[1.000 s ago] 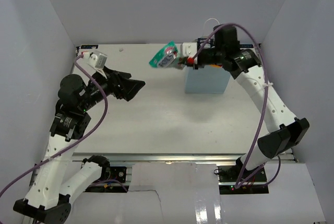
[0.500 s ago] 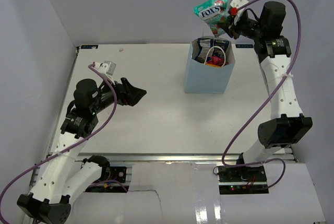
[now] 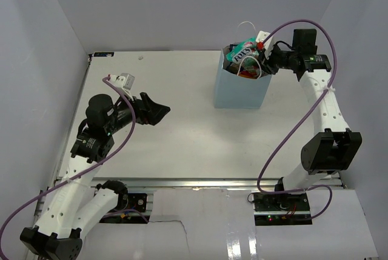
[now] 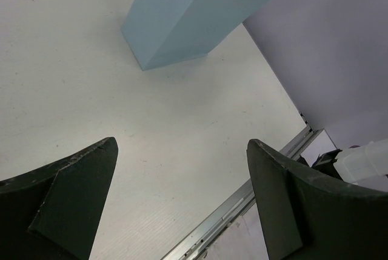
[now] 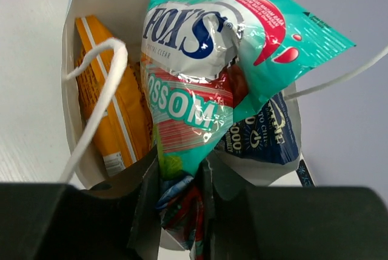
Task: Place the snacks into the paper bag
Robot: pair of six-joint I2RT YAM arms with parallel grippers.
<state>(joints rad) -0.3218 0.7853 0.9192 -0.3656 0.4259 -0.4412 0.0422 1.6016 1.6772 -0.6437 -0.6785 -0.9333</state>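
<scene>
The light-blue paper bag (image 3: 239, 93) stands upright at the far right of the table, also in the left wrist view (image 4: 182, 17). My right gripper (image 5: 180, 178) is shut on a teal Fox's candy packet (image 5: 200, 84) and holds it over the bag's open mouth (image 3: 245, 59). Inside the bag I see an orange chip bag (image 5: 115, 108), a dark blue packet (image 5: 267, 136) and a red wrapper (image 5: 188, 217). A white cord handle (image 5: 97, 90) loops over the opening. My left gripper (image 4: 182, 205) is open and empty above the bare table, left of the bag (image 3: 154, 111).
White walls enclose the table on three sides. A metal rail (image 4: 242, 205) runs along the table's near edge. The purple cable of the right arm (image 3: 306, 120) hangs beside it.
My right gripper has carried the teal packet from the bag's left, up high, and down onto the bag's opening. My left arm moved down a little, then stayed still.
</scene>
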